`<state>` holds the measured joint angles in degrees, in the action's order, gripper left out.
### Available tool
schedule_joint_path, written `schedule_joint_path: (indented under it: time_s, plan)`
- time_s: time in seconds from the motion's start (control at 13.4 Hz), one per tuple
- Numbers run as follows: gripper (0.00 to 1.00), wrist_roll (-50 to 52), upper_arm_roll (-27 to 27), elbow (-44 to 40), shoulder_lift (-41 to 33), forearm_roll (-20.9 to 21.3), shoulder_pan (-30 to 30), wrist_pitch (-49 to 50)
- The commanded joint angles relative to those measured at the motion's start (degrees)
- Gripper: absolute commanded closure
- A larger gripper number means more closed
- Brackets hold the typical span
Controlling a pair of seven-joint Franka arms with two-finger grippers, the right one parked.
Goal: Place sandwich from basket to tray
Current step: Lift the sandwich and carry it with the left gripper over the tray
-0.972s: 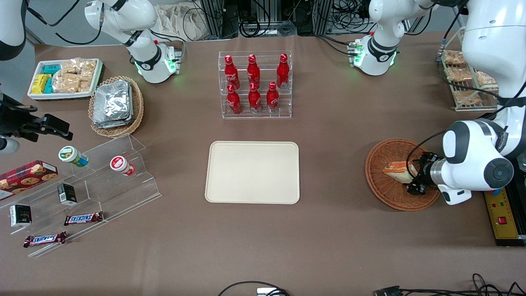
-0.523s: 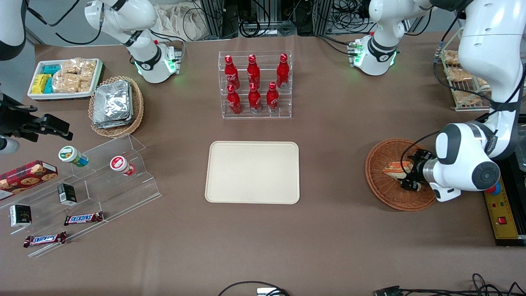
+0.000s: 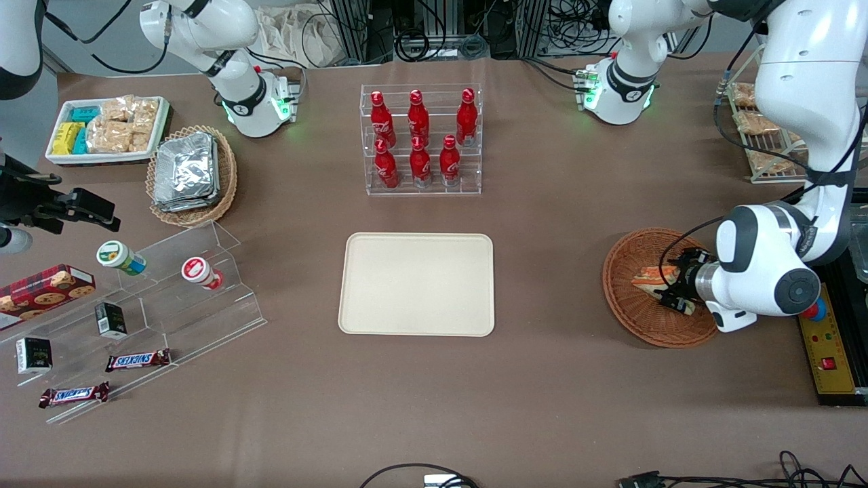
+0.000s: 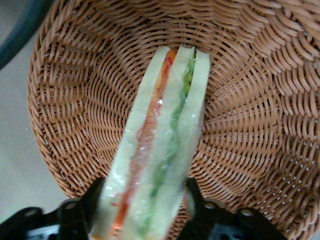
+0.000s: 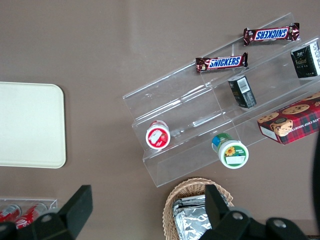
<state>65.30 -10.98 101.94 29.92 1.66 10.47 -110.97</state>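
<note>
Inside the wicker basket [image 3: 641, 318], the left arm's gripper [image 4: 142, 212] clamps the sandwich [image 4: 160, 145] by its bread faces, seemingly ready for lifting toward the empty tray [image 3: 417, 285]

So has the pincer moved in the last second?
Yes. The pincer has slid inward over the basket, toward the tray, and now straddles the sandwich.

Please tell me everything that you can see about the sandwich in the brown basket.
The sandwich is a thin wedge of pale bread with orange, green and white filling showing along its edge. It looks wrapped in clear film. It stands on edge inside the round, reddish-brown woven basket, toward the working arm's end of the table. The hand is shut on it, one black finger pressing each bread face.
</note>
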Motion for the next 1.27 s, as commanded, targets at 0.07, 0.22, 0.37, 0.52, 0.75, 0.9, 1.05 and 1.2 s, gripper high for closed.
schedule_joint_path:
  time_s: [0.07, 0.22, 0.37, 0.52, 0.75, 0.9, 1.05, 1.2]
  plan:
    - [1.0, -0.2, 0.0, 0.0, -0.8, 1.7, -0.5, 0.5]
    - [1.0, -0.4, -0.1, -1.7, -0.9, 2.2, -1.2, 2.9]
    - [1.0, -4.3, -0.1, -5.7, -0.9, 2.1, -2.0, 9.0]
    - [1.0, -8.2, -0.1, -11.0, -0.9, 2.0, -3.3, 15.5]
    - [1.0, -13.1, -0.1, -19.3, -0.8, 2.0, -6.2, 21.7]
    - [1.0, -20.3, -0.7, -22.3, -0.8, 1.7, -7.6, 22.8]
    - [1.0, -26.9, -3.2, -23.5, -0.8, 1.5, -9.8, 22.7]
    - [1.0, -28.2, -5.8, -24.1, -0.3, 1.3, -11.3, 22.0]
